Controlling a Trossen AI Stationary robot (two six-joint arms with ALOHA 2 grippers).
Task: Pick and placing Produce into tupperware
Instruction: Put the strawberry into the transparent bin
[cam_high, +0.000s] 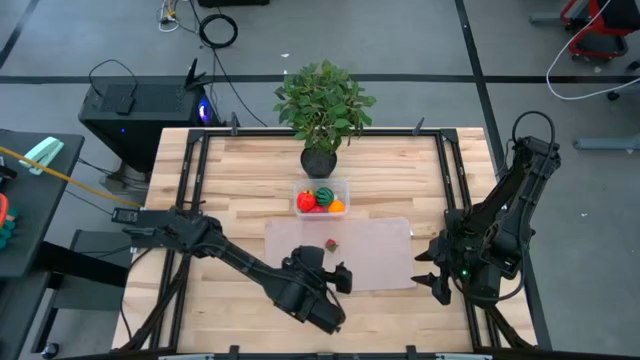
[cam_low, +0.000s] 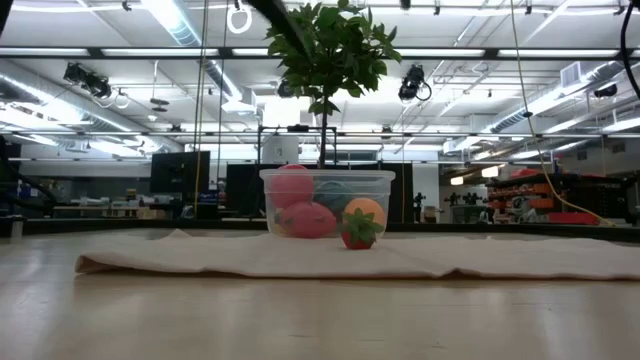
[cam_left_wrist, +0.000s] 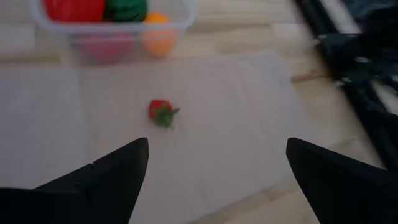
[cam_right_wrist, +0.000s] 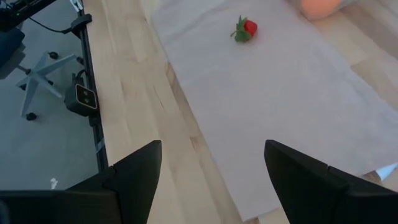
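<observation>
Done: red, green, orange produce (cam_high: 321, 198) already inside tupperware (cam_high: 345, 185).
Left: strawberry (cam_high: 331, 243) alone on mat (cam_high: 385, 255).
Left gripper (cam_high: 337, 282): spread, empty, near strawberry.
Right gripper (cam_high: 432, 282): spread, empty.

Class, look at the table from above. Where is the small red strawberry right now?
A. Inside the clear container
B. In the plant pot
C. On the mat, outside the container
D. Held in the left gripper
C: the strawberry lies alone on the mat, short of the container; the left gripper is open and empty.
</observation>
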